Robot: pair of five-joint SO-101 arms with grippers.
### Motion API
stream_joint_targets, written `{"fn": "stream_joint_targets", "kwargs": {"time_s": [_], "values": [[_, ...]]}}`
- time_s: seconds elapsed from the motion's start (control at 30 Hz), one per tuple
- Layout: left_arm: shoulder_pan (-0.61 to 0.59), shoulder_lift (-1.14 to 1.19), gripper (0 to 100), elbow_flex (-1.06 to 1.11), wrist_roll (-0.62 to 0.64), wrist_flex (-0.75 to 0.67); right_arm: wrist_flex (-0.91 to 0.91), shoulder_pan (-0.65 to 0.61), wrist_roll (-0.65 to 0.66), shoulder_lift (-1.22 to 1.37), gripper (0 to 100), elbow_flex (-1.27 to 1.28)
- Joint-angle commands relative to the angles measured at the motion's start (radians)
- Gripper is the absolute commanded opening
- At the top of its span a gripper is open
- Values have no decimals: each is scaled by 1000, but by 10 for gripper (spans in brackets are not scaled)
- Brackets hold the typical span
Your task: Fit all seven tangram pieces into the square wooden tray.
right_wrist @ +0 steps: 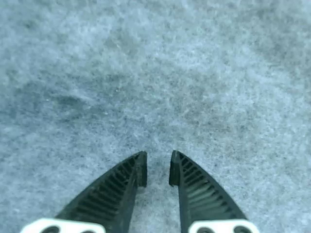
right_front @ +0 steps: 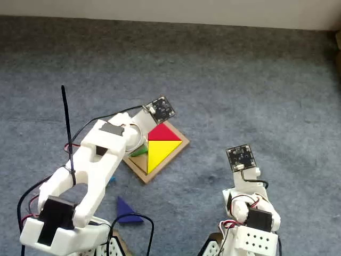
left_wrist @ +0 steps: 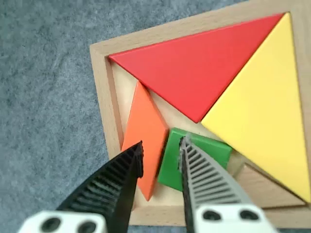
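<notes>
Progress: square wooden tray (left_wrist: 99,121) holds red triangle (left_wrist: 194,68), yellow triangle (left_wrist: 267,116), orange parallelogram (left_wrist: 146,131), green block (left_wrist: 216,149) under spread, empty left claw (left_wrist: 161,145); dark-blue triangle (right_front: 127,209) on carpet, unplaced.

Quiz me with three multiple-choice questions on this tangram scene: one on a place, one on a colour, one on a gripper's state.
1. The dark blue triangular piece lies: A in the square wooden tray; B on the grey carpet; C in a gripper.
2. The parallelogram piece in the tray is: A orange; B purple; C white.
3. The right gripper holds: A a piece; B the tray; C nothing.
B: it lies on carpet, apart from the tray. A: orange, beside the green square piece. C: fingers apart over bare carpet.
</notes>
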Motion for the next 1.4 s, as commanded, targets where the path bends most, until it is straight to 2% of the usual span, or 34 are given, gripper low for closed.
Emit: {"fn": "stream_joint_targets", "kwargs": {"time_s": [0.0, 0.2, 0.33, 0.47, 0.63, 0.8, 0.97, 1.13, 1.37], "values": [[48, -25, 143, 13, -20, 77, -19, 15, 6, -2, 91, 65], [143, -180, 143, 102, -15, 160, -19, 15, 6, -2, 91, 65], [139, -326, 143, 143, -12, 160, -19, 15, 6, -2, 91, 65], [76, -466, 146, 154, 48, 161, -19, 15, 6, -2, 91, 65], [-28, -573, 147, 165, 57, 192, -19, 15, 6, -2, 91, 65], [-114, -595, 149, 160, 52, 354, -19, 15, 6, -2, 91, 65], [-232, -595, 229, 165, 49, 496, -19, 15, 6, -2, 91, 65], [-300, -590, 239, 160, 12, 480, -19, 15, 6, -2, 91, 67], [-243, -516, 237, 179, 166, 206, -19, 15, 6, -2, 91, 67]]}}
